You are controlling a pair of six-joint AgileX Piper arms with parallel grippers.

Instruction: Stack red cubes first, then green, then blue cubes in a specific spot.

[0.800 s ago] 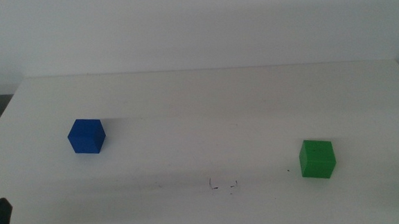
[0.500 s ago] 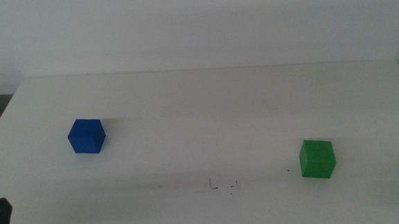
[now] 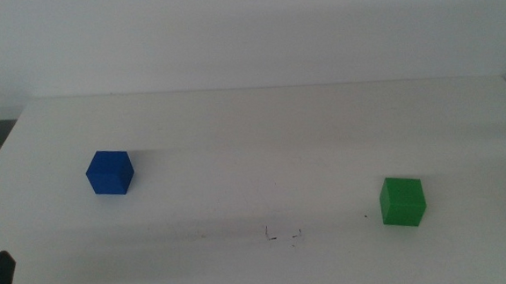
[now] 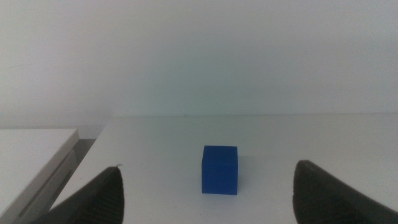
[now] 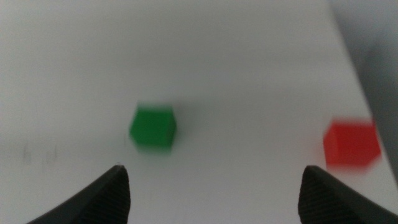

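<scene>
Nothing is stacked yet. Both the left gripper and right gripper are wide open, holding nothing. The red cube should go first onto the marks.

Blue cube: deep blue, matte, resting flat toward the table's left side. Green cube: bright green, flat on the right side, well apart from the blue. Red cube: blurred, seen only in the right wrist view, apart from the green. Bracket marks: faint, between blue and green, unoccupied.
</scene>
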